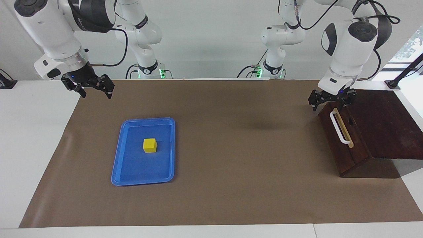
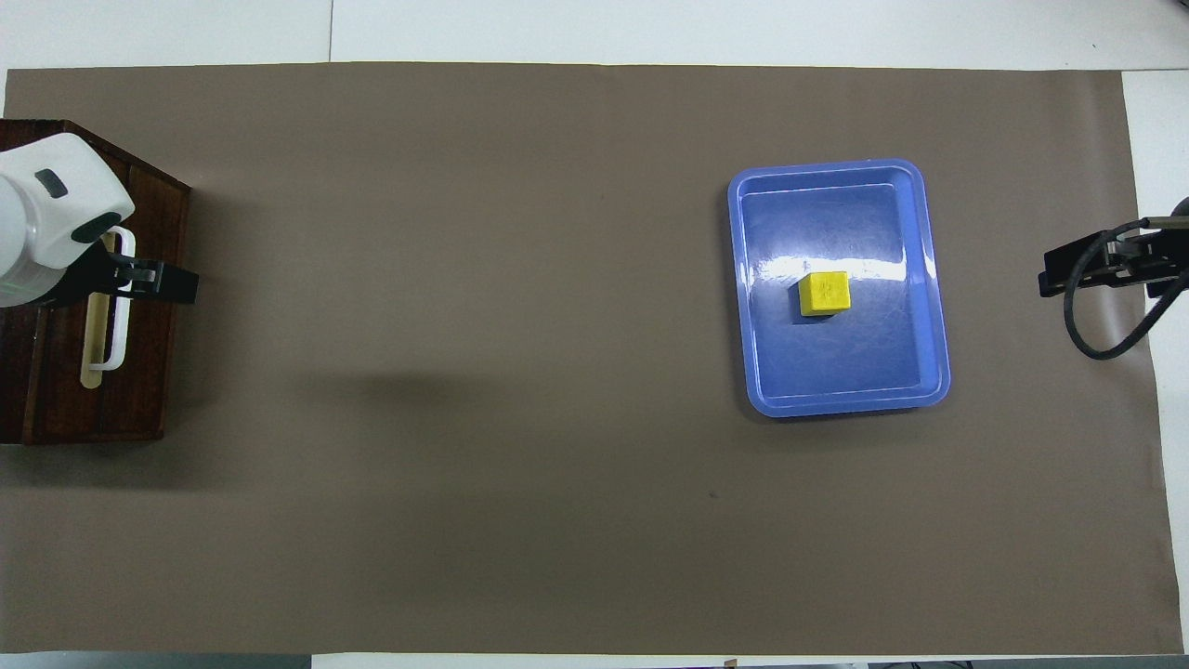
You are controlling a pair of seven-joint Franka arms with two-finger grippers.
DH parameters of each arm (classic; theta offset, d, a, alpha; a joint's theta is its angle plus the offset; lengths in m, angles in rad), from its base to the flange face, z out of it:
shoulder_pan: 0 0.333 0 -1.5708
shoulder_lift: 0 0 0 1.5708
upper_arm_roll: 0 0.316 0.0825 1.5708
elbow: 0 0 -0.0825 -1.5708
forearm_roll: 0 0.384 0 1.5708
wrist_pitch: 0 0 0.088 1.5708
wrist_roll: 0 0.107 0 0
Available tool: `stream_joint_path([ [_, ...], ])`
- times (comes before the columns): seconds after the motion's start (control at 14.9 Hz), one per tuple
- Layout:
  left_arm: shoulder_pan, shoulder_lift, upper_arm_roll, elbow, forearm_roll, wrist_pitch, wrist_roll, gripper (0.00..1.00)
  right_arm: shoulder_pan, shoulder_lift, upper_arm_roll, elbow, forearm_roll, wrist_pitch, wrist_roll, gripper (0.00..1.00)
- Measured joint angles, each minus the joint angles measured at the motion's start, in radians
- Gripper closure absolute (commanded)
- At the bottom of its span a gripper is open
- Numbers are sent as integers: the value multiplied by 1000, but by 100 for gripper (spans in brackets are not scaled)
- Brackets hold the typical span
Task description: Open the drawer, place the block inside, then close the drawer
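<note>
while the drawer (image 1: 342,138) sits shut, left end effector (image 1: 331,99) hangs open, empty, over its handle's (image 1: 339,128) middle; right end effector (image 1: 88,86) waits open.

One high camera is facing the robots across the table, another is looking steeply down; both are sharing the brown mat (image 1: 231,165) and blue tray (image 2: 936,307).

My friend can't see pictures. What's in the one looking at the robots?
The left gripper hangs at the closed drawer by its white handle. A yellow block sits in a blue tray; the right gripper waits, open.
</note>
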State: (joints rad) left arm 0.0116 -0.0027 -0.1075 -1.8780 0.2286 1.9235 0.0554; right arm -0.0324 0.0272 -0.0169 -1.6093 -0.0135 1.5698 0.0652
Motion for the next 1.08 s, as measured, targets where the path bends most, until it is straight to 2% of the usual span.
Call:
stream_joint_path([
  [0.2,42,55,5,-56,99,130,-1,0,-1,7,0,-39,86,10,208,0],
  [0.4,57,96,6,-77,168,181,-12,0,-10,42,-2,-86,188,61,418,0],
  [0.6,57,105,2,-115,190,238,-47,0,-33,81,-5,-166,307,153,618,0],
  [1.08,58,104,4,-179,206,322,-65,0,-48,136,-7,-339,560,333,838,0],
])
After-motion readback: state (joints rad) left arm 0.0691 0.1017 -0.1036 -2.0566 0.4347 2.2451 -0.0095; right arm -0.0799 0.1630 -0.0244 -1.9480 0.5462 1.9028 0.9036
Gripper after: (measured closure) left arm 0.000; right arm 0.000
